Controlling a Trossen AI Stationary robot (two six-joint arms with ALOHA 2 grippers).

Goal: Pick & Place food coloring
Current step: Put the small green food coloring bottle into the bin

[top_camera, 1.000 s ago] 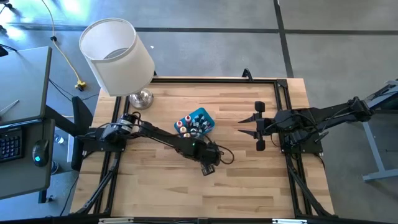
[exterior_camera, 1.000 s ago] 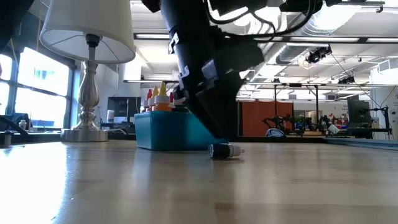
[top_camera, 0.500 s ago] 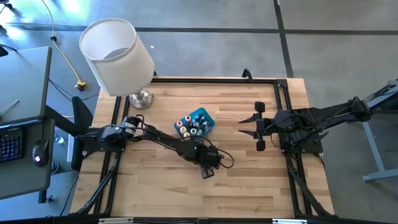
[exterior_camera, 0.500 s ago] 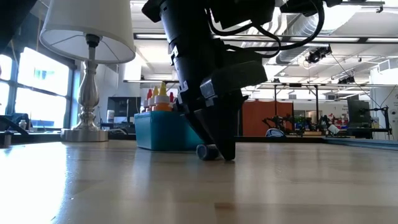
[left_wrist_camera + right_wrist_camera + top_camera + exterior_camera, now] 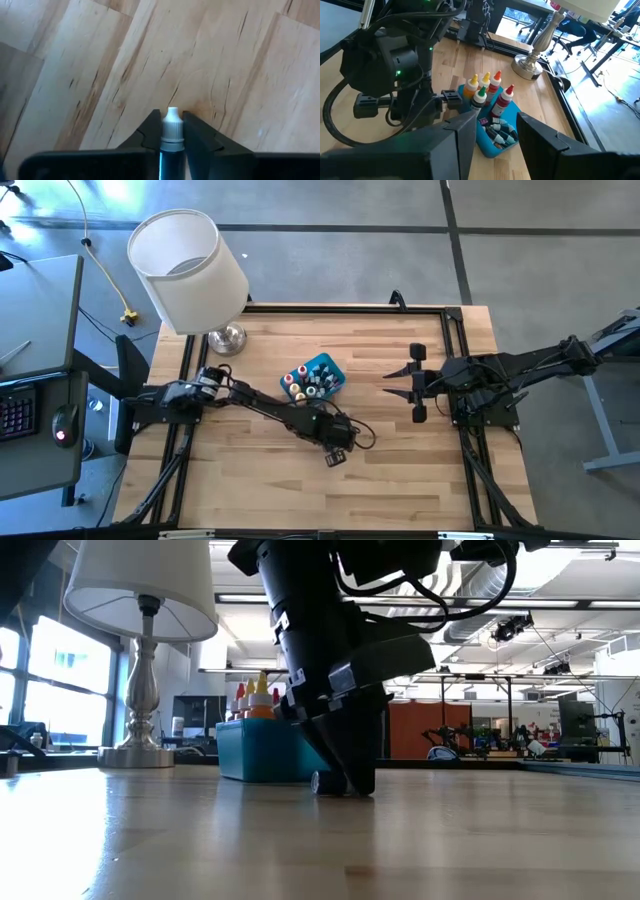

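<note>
Bottle pinched on the worktop, just short of the bin.

Bottle (image 5: 171, 137) of food coloring, dark-bodied with a white cap, sits clamped in the left gripper (image 5: 336, 452), low centre of the high view, down against the worktop (image 5: 400, 480). It looks light, stiff and smooth, likely to slip or swivel; a hold across the body below the cap seems safest. Just beyond stands the blue bin (image 5: 330, 367) with other bottles (image 5: 490, 90) upright inside. At right, the right gripper (image 5: 414, 383) waits well apart, jaws open.
</note>
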